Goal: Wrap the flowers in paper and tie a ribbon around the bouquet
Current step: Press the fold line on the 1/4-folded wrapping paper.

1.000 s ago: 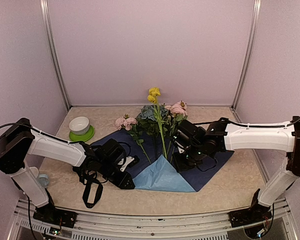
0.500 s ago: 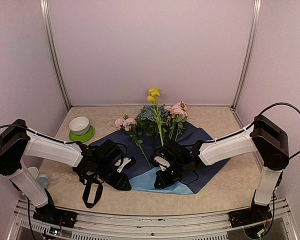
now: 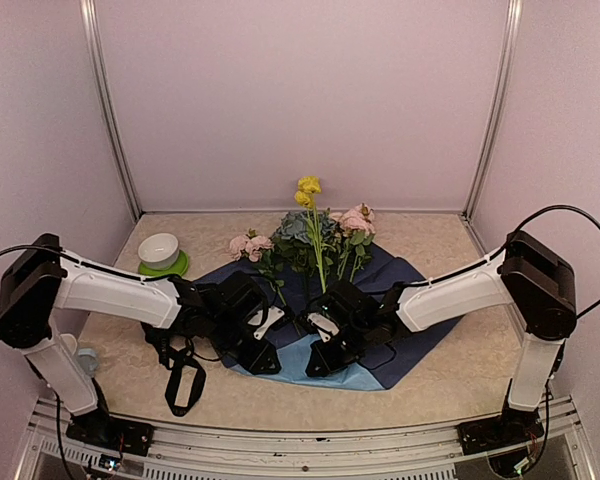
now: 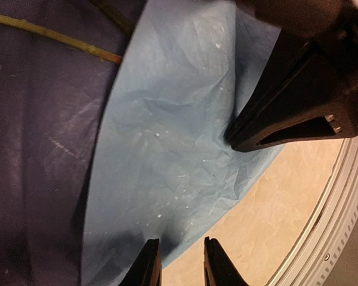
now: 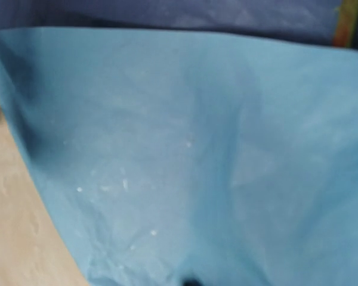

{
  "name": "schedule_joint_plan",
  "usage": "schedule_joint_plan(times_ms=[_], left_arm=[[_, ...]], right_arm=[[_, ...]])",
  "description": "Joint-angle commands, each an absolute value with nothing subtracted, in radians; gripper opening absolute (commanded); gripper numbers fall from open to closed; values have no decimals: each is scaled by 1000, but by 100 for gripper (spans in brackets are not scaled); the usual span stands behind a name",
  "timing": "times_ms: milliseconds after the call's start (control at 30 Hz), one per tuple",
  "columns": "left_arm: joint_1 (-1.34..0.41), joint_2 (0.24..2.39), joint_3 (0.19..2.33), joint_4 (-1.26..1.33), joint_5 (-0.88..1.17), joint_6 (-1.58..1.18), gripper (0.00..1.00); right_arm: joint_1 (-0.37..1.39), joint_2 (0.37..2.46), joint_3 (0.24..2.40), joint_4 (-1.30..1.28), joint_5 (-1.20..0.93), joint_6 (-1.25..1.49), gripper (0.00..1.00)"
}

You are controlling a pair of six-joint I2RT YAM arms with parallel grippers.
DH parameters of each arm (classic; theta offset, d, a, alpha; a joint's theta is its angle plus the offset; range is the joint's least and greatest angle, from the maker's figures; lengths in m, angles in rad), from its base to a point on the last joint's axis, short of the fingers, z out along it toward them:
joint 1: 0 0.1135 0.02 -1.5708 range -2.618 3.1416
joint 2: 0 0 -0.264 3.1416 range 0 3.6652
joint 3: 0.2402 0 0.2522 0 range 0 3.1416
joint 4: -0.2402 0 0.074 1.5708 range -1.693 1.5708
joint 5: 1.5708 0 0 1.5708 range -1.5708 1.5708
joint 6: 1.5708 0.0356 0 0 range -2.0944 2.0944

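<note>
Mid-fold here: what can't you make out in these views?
- Right tool grip on the paper: right wrist view blurred; shadowed in left wrist view.
- Pale object at left arm's base: top view, mostly behind the arm.
- Black loop front left: top view, too small to identify.

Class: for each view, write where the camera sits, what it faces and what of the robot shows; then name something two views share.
Top external: above and behind the robot, facing down at the table; left arm and right arm show.
Left wrist: on the left arm, facing down at the light-blue fold of the paper; left gripper below, right gripper upper right.
Right wrist: close over the same fold, blurred; own gripper hardly shows.
Shared: that fold, in all three.
</note>
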State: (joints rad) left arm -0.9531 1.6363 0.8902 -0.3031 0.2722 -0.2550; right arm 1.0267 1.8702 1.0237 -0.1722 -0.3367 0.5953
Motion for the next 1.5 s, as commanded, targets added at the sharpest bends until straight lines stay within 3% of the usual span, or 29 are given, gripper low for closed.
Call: schedule_joint_plan(times_ms=[0,267,800,1067,1167,1467], left_arm=[[-1036,1744,941,-308,325,-204,25],[-1030,1812,954,-399,294,-268,22],[-825,1490,629,-415,253,-513,18],[-866,1410,796,-476,137,-500,17],[-904,1435,871,-438,169,-454,18],[-876,1612,786,-316,316,-428,14]], right_arm=[[1025,1902,990,-170,-363,620,0],[1023,1882,968,-161,-365,630,0],[1022,1858,961,-205,-339,602,0],[1023,1866,972,-226,-334,591,0],[1025,1866,990,-247,-322,587,0],[1042,1890,1046,-278,-334,572,0]])
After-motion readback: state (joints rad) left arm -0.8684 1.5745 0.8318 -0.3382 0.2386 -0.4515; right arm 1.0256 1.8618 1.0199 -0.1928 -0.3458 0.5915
